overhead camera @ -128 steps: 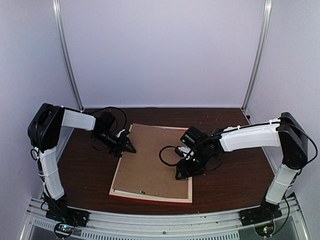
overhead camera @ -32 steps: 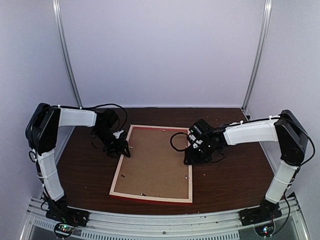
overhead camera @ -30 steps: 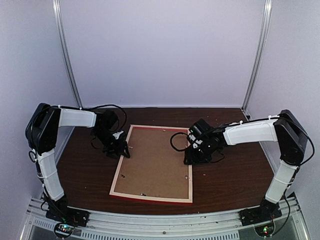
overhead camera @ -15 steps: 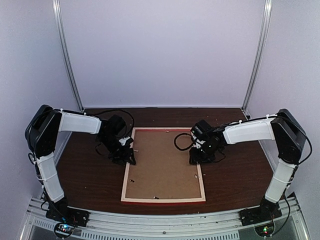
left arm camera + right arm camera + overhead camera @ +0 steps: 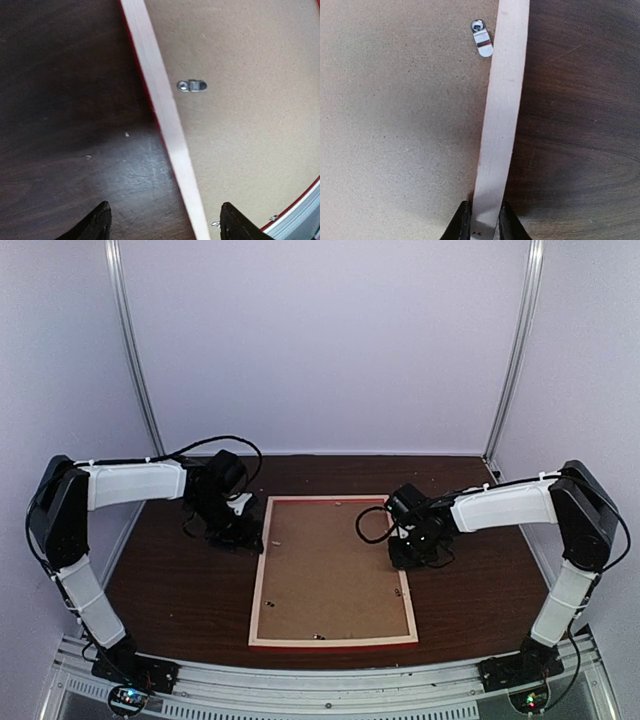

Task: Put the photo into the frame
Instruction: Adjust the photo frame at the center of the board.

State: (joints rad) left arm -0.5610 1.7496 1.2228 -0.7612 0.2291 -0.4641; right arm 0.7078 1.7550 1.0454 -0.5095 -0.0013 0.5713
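My right gripper [image 5: 483,220] pinches the frame [image 5: 258,585]; my left gripper [image 5: 164,216] hangs wide open. I think I am lining it up. Next, maybe, turn a clip [image 5: 481,37].

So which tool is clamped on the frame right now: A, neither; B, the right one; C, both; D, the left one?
B: the right tool has its fingers pressed against both sides of the pale right rail of the frame, while the left tool stands wide open over the left rail.
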